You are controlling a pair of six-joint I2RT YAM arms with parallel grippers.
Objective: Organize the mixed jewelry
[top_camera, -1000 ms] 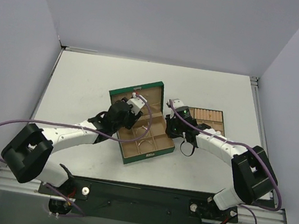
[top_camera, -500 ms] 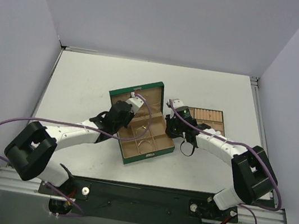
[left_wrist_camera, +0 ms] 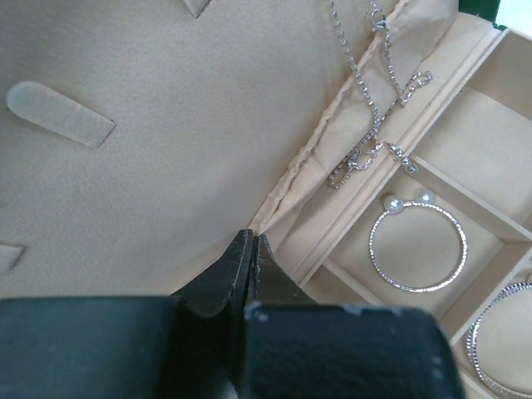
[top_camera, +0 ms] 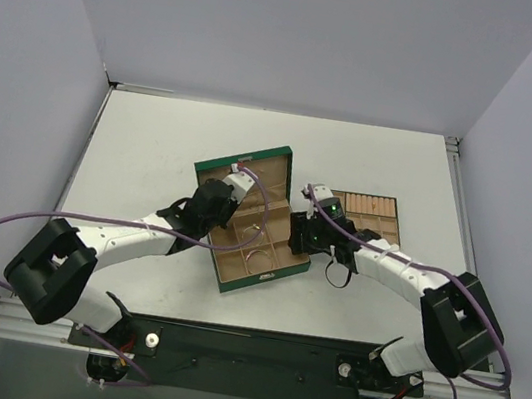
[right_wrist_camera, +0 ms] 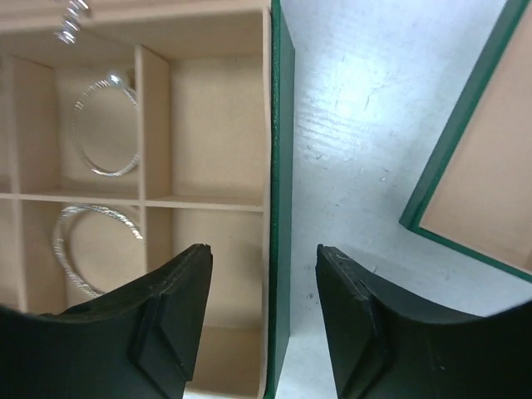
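The green box (top_camera: 266,261) lies open mid-table, its lid tilted back. In the left wrist view a fine pale chain (left_wrist_camera: 363,79) drapes over the lid's hinge fold into a compartment. A silvery hoop (left_wrist_camera: 418,249) with two pearls lies in the cell beside it, and another hoop (left_wrist_camera: 497,341) lies at the lower right. My left gripper (left_wrist_camera: 251,238) is shut, tips at the hinge fold, the edge of the lid's cloth pocket pinched between them. My right gripper (right_wrist_camera: 263,253) is open, its fingers straddling the box's green right wall (right_wrist_camera: 281,166). Two hoops (right_wrist_camera: 104,125) (right_wrist_camera: 91,241) show in the cells to its left.
The small green tray (top_camera: 370,214) with tan ring rolls sits just right of the box, its corner (right_wrist_camera: 478,158) close to my right gripper. A strip of bare white table (right_wrist_camera: 366,125) separates box and tray. Grey walls enclose the table.
My left gripper has shut on the edge of the lid's cloth pocket. My right gripper has opened and shifted slightly beside the box's right wall.
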